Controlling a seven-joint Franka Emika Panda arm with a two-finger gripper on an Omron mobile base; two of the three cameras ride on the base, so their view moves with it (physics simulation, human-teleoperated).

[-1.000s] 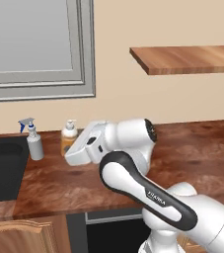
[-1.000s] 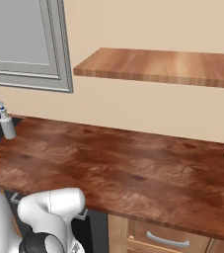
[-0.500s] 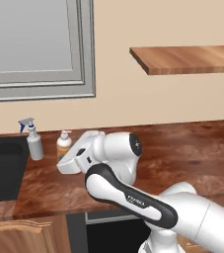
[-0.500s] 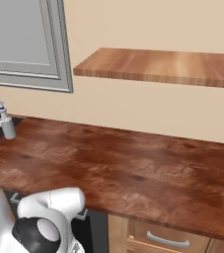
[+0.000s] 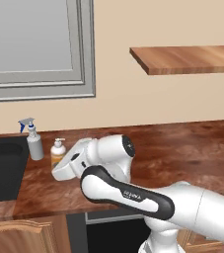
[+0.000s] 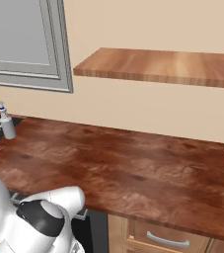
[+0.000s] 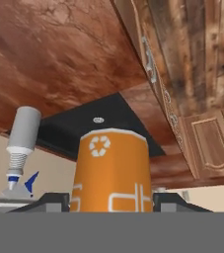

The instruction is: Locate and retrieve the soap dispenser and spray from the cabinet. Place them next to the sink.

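The amber-orange soap dispenser [image 5: 58,151] with its white pump top is upright just right of the grey spray [image 5: 32,142], close to the black sink [image 5: 0,168]. My gripper [image 5: 59,161] is shut on the dispenser's body. In the hand view the orange bottle [image 7: 108,168] fills the space between the fingertips of my gripper [image 7: 108,200], and the spray [image 7: 22,136] and the sink [image 7: 103,106] lie beyond it. The spray [image 6: 6,124] stands at the counter's far left. The cabinet shelf [image 5: 182,59] on the wall is bare, as is its board [image 6: 158,64] in the right base view.
The wooden countertop [image 5: 182,148] stretches to the right of my arm. A grey-framed window [image 5: 34,44] sits above the sink. Light-oak cupboard doors [image 7: 207,138] and a drawer [image 6: 168,239] are below the counter.
My arm has swung left and lower with the soap dispenser, bringing it close beside the spray. The spray has not moved.
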